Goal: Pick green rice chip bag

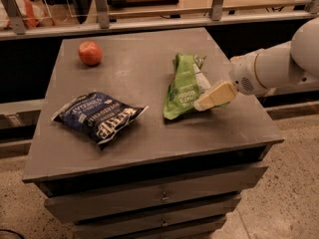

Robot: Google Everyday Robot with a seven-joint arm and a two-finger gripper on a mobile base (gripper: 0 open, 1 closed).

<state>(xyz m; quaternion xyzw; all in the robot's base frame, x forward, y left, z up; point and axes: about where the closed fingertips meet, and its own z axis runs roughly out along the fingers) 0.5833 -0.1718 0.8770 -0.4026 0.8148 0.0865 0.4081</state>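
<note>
The green rice chip bag (182, 85) lies crumpled on the right half of the grey cabinet top (149, 138), with white lettering and a white label panel on its right side. My gripper (201, 104) comes in from the right on a white arm. Its cream-coloured finger (217, 95) points left and down and its tip reaches the bag's lower right edge, over the white panel. A dark navy-blue chip bag (98, 116) lies at the front left of the top.
A red apple (90, 53) sits at the back left corner of the cabinet top. The cabinet has drawers (159, 195) below its front edge. A railing and a counter run along behind it. Speckled floor lies to the right.
</note>
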